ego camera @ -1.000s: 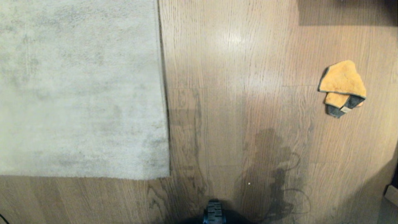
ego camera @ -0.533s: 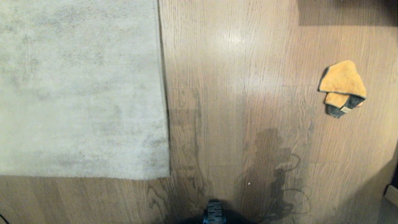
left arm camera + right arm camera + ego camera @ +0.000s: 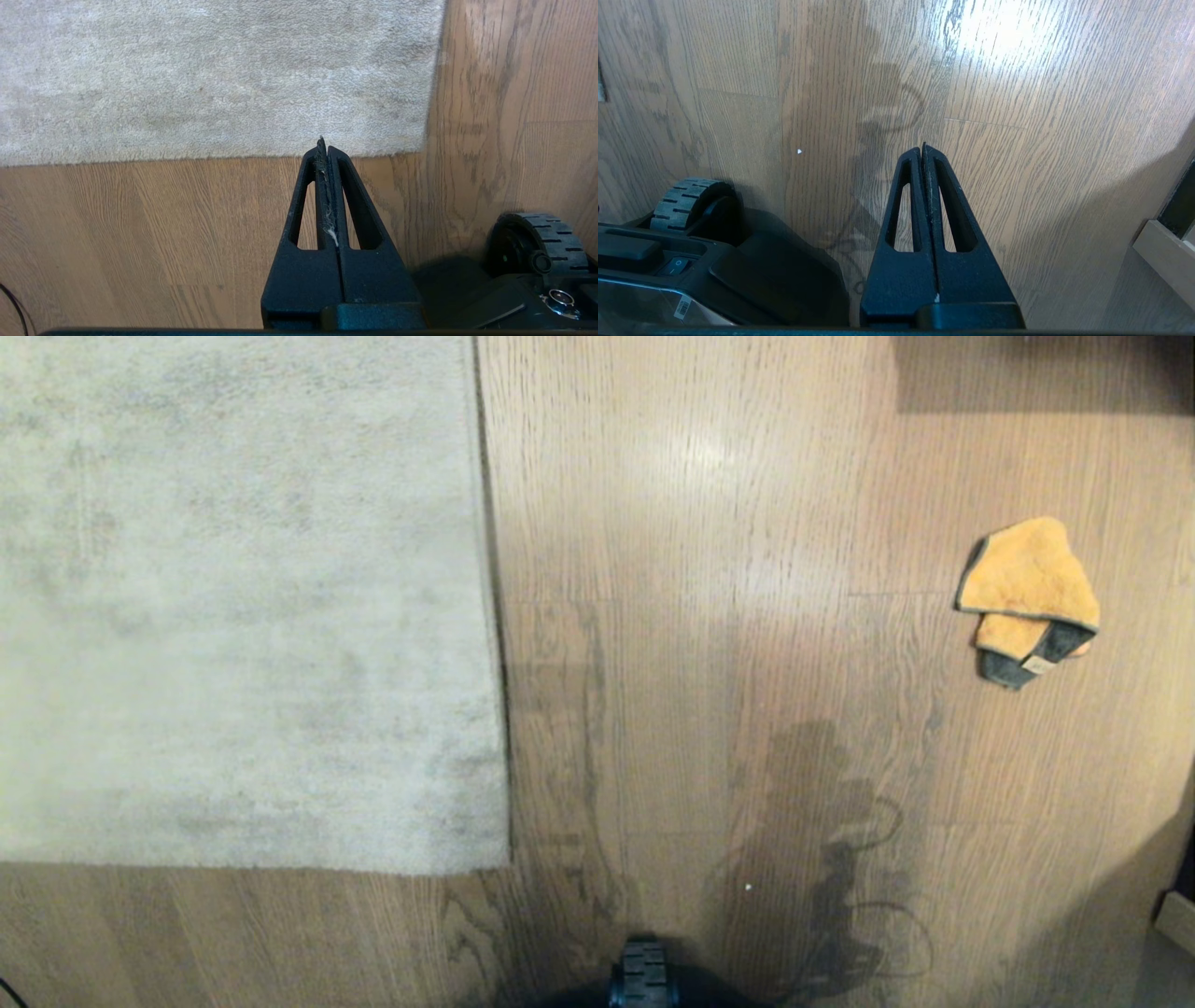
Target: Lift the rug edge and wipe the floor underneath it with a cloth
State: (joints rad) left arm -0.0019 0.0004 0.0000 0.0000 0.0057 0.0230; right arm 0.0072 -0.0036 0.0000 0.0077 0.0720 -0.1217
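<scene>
Light brown wood-grain plank flooring (image 3: 709, 644) is filling the scene, dark grain lines running along the boards. A bright glare patch (image 3: 695, 453) is shining on it, dark shadow (image 3: 1036, 373) is lying at the far right corner, and a pale wooden furniture edge (image 3: 1160, 254) is showing nearby.

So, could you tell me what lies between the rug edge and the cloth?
Only bare floor lies between the rug edge and the cloth, with a sheen and some shadow on the planks; the head view shows this.
</scene>
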